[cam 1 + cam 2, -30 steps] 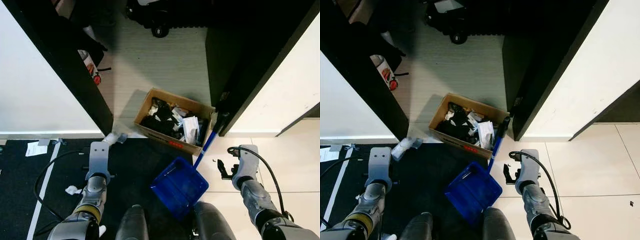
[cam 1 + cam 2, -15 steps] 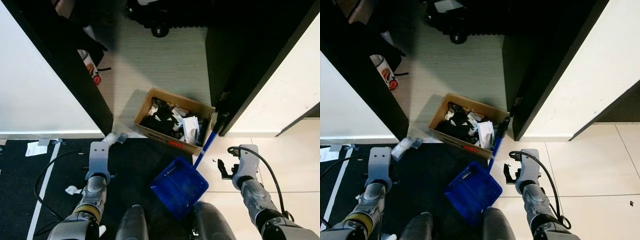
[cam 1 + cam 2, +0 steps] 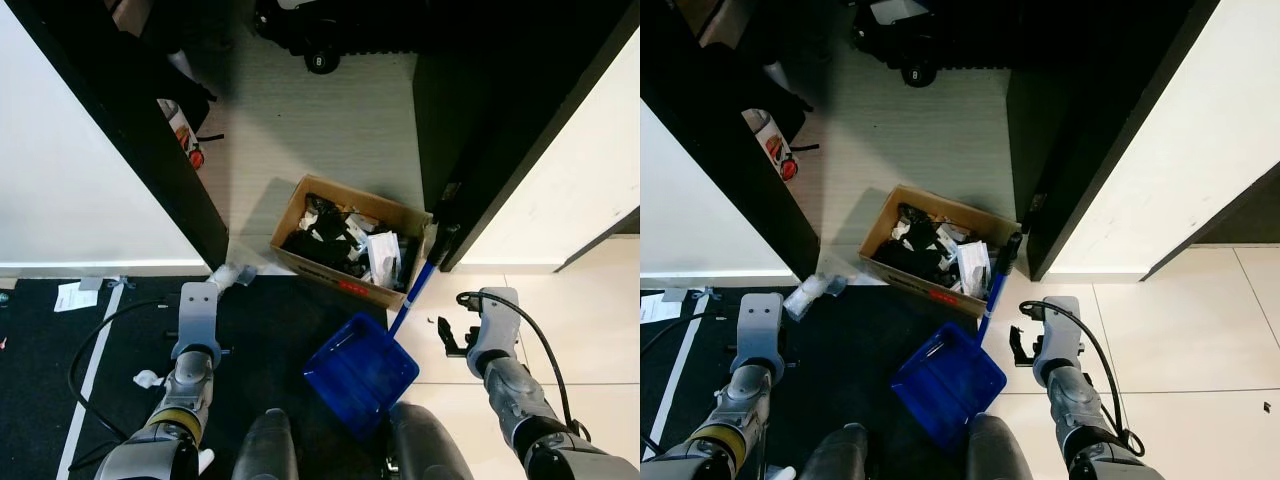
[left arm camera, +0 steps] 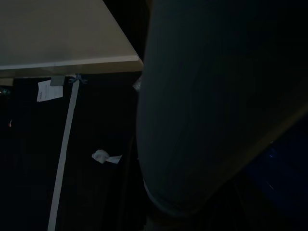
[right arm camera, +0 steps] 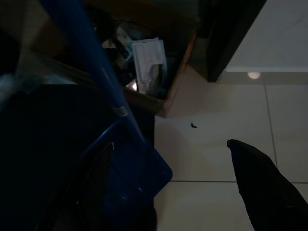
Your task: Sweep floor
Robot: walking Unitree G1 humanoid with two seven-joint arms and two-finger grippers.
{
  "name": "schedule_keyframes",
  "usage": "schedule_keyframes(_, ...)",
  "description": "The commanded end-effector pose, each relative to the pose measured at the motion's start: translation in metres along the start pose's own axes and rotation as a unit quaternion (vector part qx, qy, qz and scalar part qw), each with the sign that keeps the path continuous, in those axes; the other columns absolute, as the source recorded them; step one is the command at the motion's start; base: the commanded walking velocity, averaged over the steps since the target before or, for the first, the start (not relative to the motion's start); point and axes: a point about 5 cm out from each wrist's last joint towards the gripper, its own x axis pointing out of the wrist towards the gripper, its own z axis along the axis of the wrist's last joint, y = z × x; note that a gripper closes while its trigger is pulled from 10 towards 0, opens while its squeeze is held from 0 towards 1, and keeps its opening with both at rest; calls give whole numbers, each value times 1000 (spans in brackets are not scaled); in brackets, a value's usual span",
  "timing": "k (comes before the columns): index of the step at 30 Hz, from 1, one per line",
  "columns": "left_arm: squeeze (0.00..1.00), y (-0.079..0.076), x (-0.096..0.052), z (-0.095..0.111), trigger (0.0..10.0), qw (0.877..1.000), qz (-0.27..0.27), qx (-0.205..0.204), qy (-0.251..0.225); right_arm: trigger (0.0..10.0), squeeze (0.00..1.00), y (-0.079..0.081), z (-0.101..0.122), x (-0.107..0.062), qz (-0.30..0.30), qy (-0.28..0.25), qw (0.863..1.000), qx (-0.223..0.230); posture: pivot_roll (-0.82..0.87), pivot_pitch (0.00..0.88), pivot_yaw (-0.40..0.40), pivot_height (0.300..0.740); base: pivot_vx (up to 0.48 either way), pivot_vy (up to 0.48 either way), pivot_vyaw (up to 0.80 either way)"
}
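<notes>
Dustpan (image 3: 360, 372), blue with a long blue handle, sits on the dark mat between the robot's arms, its handle leaning up against the corner of a cardboard box (image 3: 349, 242) stuffed with rubbish. The right gripper (image 3: 447, 335) hangs just beside the handle over the pale tiles; its fingers are spread. The left gripper (image 3: 197, 300) hangs idle over the mat, near a crumpled scrap of paper (image 4: 102, 156); whether its fingers are spread or pressed together I cannot tell.
</notes>
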Motion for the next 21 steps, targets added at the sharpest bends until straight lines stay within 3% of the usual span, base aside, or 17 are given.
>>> schedule_keyframes(1, 0, -11, -1, -4, 10000, 1000, -20, -20, 11, 10000, 0, -3, -2, -1, -6, 3, 1000, 2, -59, 104, 32, 740, 0, 0, 0)
schedule_keyframes(7, 0, -16, -2, -4, 10000, 1000, -23, -16, 11, 10000, 0, -7, -2, -2, -9, 5, 1000, 4, -50, 95, 47, 740, 0, 0, 0)
schedule_keyframes(9, 0, -16, -1, -3, 10000, 999, -27, -20, 10, 10000, 0, -7, -1, -1, -11, 6, 1000, -7, -59, 119, -4, 740, 0, 0, 0)
schedule_keyframes(12, 0, -13, 0, -1, 10000, 999, -25, -33, 8, 10000, 0, -3, 0, 0, -1, 8, 1000, -23, -71, 130, -13, 740, 0, 0, 0)
schedule_keyframes(21, 0, -12, 1, 1, 10000, 999, -16, -27, 6, 10000, 0, -2, 2, 2, 4, 9, 1000, -14, -41, 137, -38, 740, 0, 0, 0)
